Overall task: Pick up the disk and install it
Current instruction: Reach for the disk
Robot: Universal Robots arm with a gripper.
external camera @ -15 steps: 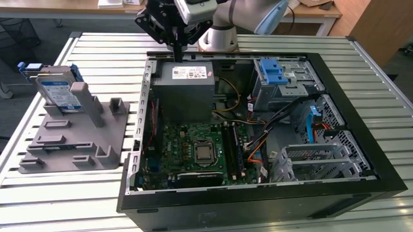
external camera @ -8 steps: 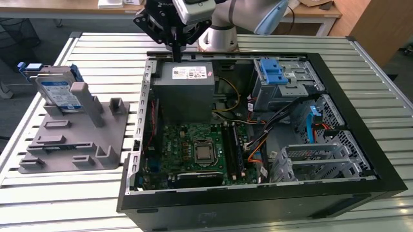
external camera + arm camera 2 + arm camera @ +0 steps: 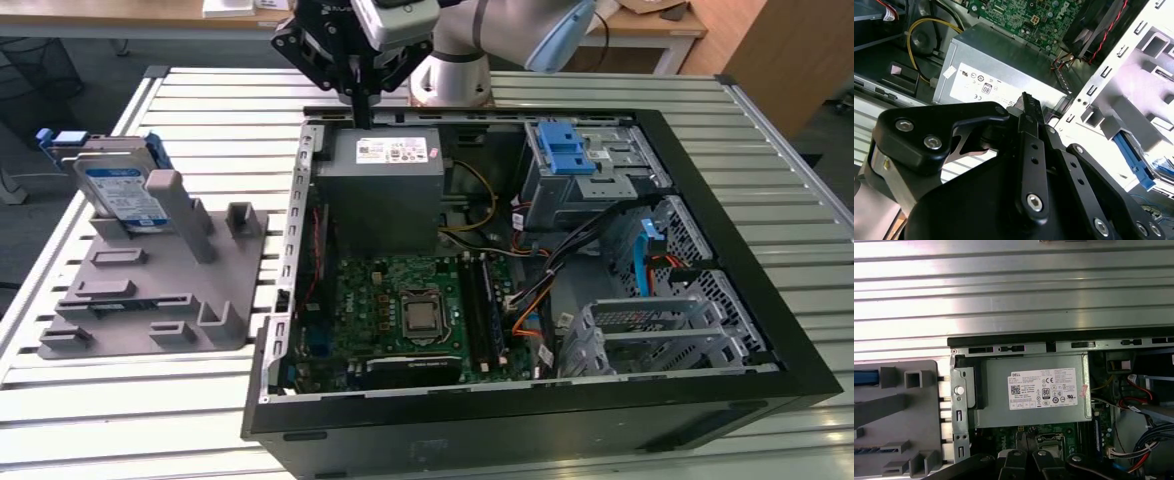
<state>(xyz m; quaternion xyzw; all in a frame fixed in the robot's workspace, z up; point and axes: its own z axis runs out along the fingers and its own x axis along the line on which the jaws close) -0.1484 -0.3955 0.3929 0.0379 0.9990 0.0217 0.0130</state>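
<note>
The disk point(image 3: 118, 190), a silver drive with a white-and-blue label and a blue frame, stands upright in a grey holder point(image 3: 147, 290) on the exterior view's left, outside the computer case. My gripper point(image 3: 360, 104) hangs over the back edge of the case, above the grey power-supply box point(image 3: 380, 190), well to the right of the disk. Its fingers are shut with nothing between them; in the second wrist view the gripper point(image 3: 1029, 102) shows its black fingertips pressed together. In the first wrist view the gripper point(image 3: 1024, 442) sits above the power-supply box point(image 3: 1034, 390).
The open black computer case point(image 3: 747, 300) lies on a slatted metal table point(image 3: 200, 100). Inside are the motherboard point(image 3: 414, 315), cables and a metal drive cage with a blue latch point(image 3: 567, 150). The arm's base stands behind the case.
</note>
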